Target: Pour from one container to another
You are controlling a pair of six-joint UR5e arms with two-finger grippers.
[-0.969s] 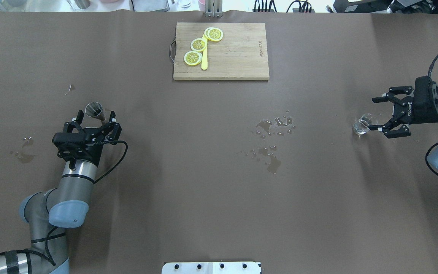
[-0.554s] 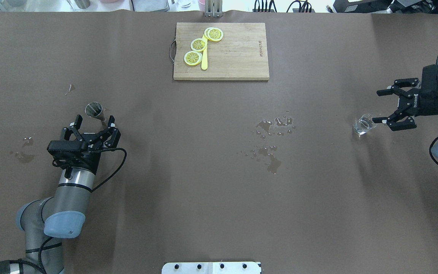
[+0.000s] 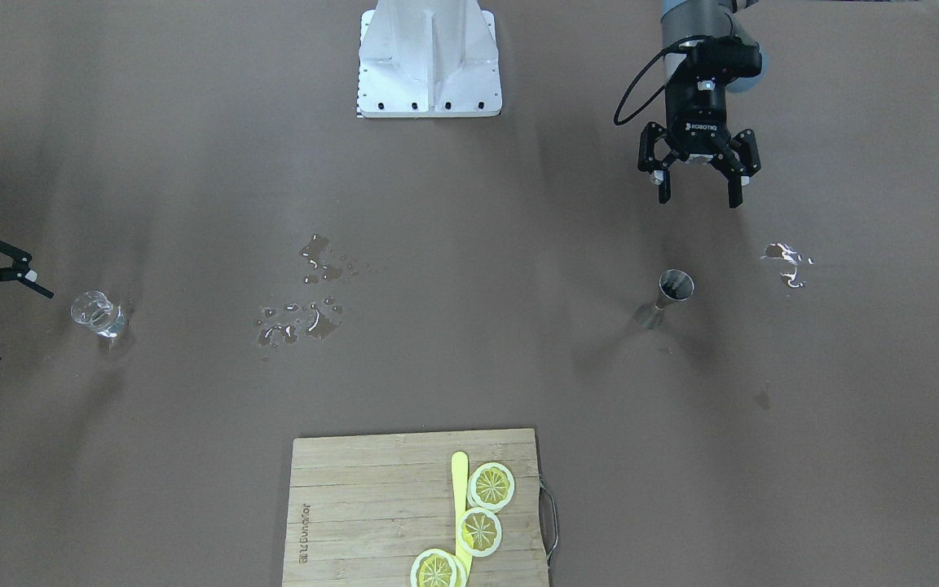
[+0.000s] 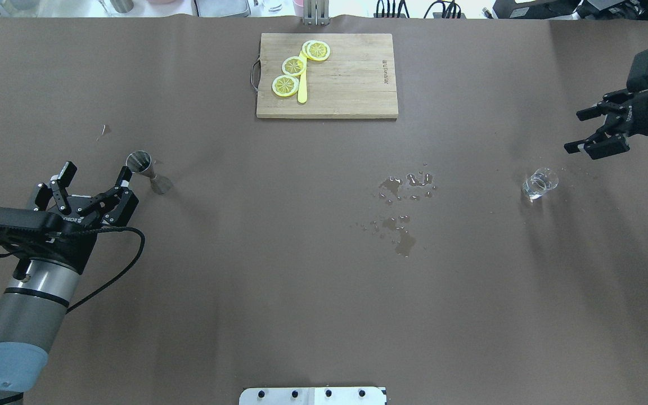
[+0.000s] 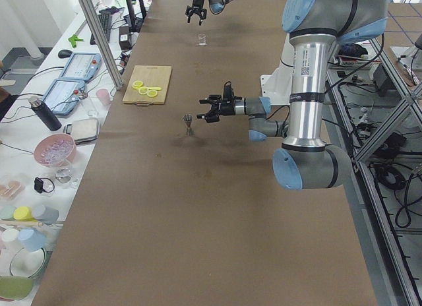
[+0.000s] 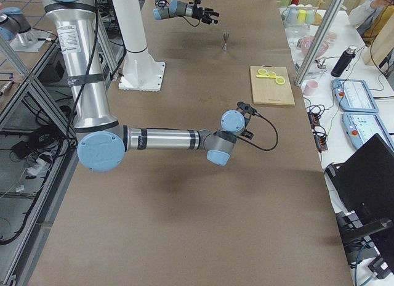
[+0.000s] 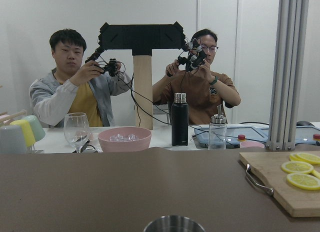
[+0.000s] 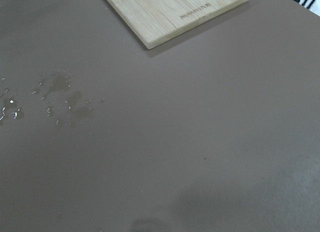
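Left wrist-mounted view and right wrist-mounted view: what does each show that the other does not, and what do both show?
Only the left wrist-mounted view shows the rim of the grey steel jigger, yellow lemon slices, a pink bowl, a black bottle and two people. Only the right wrist-mounted view shows spilled water droplets. Both show the light wooden cutting board and the brown table cover.

One clear glass tumbler (image 4: 539, 183), one steel jigger (image 4: 147, 169), one wooden cutting board (image 4: 352, 84). Four lemon slices (image 4: 294, 66) and one yellow utensil (image 4: 302, 93). Two grippers: left gripper (image 4: 96, 171), right gripper (image 4: 574, 132).
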